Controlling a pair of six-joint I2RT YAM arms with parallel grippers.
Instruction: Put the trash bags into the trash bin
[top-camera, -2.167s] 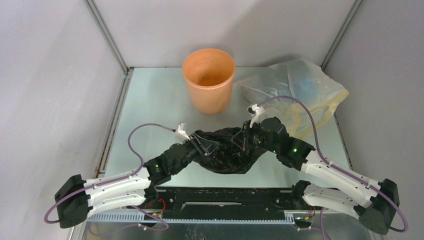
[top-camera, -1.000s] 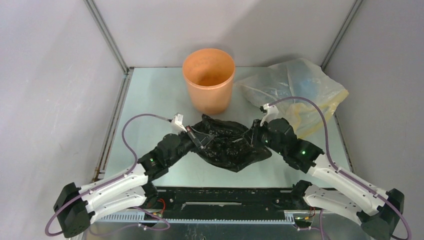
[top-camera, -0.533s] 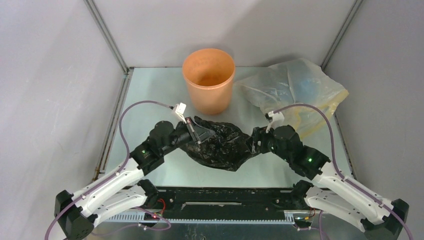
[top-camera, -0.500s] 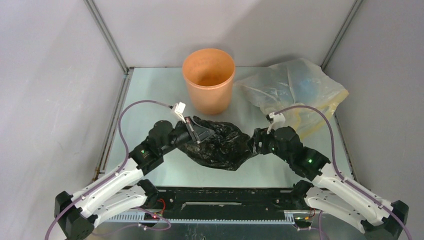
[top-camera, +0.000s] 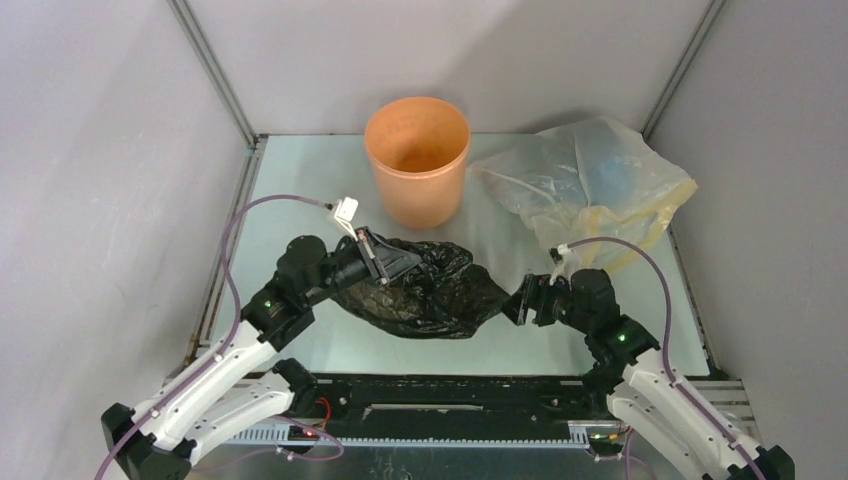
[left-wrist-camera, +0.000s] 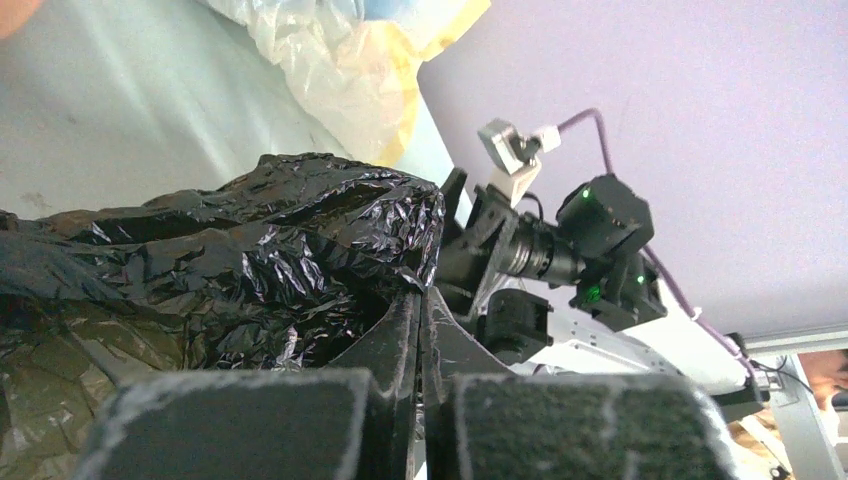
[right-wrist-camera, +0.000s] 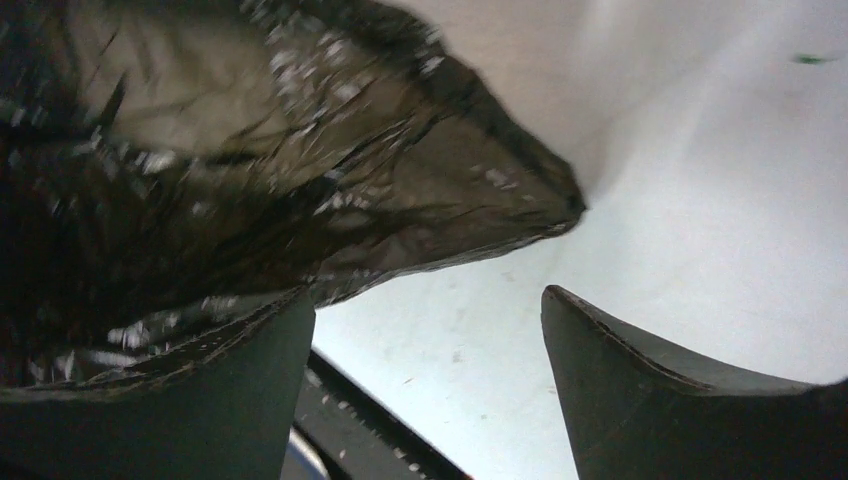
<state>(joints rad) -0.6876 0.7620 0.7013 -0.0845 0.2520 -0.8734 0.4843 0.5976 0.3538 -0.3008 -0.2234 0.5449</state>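
Note:
The black, crinkly trash bag (top-camera: 425, 292) hangs from my left gripper above the table in front of the orange trash bin (top-camera: 417, 160). My left gripper (top-camera: 383, 262) is shut on the bag's upper left part. In the left wrist view the jaws (left-wrist-camera: 421, 303) are pressed together with the glossy black bag (left-wrist-camera: 250, 235) draped over and past them. My right gripper (top-camera: 517, 301) stands open just right of the bag's right end. In the right wrist view the right gripper (right-wrist-camera: 425, 300) holds nothing, and the bag's (right-wrist-camera: 260, 160) edge rests by its left finger.
A large translucent yellowish plastic bag (top-camera: 592, 180) lies at the back right of the table (top-camera: 300, 190), also showing in the left wrist view (left-wrist-camera: 340, 60). Grey walls with metal corner posts enclose the table. A black rail (top-camera: 450, 395) runs along the near edge.
My right gripper has opened, let go of the bag and drawn back to the right. The left gripper has pulled the bag upward and a little toward the bin.

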